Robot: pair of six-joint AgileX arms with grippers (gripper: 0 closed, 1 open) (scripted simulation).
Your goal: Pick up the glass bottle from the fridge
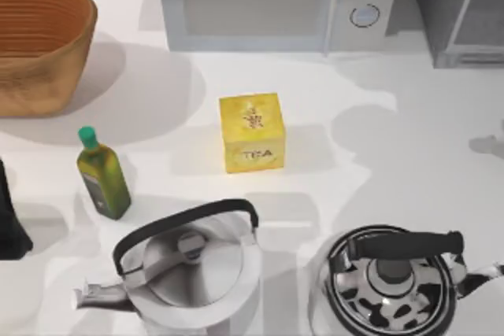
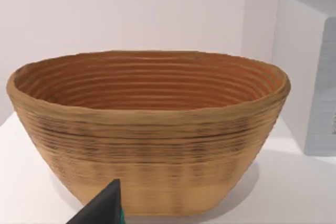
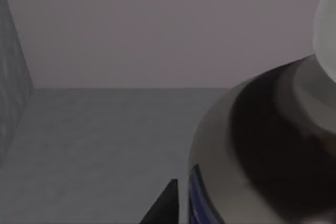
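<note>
Close against the right pincer's camera inside the fridge (image 1: 461,13) looms a rounded glass bottle (image 3: 262,150), upright; pincer spread cannot be told; left arm parked by the basket (image 2: 149,129).

— What do the surfaces look like?
— The basket (image 1: 35,41) at ten o'clock looks like woven wicker, ribbed and matt. The tea box (image 1: 252,132) in the middle seems smooth card.
— And the kettles?
— Both are polished metal: the kettle at six o'clock (image 1: 189,273) brushed and pale, the kettle at five o'clock (image 1: 390,285) mirror-glossy with dark reflections.
— The olive-yellow bottle (image 1: 103,175)?
— Glossy, with a plastic-looking green cap. The table (image 1: 409,155) is smooth, matt white.
</note>
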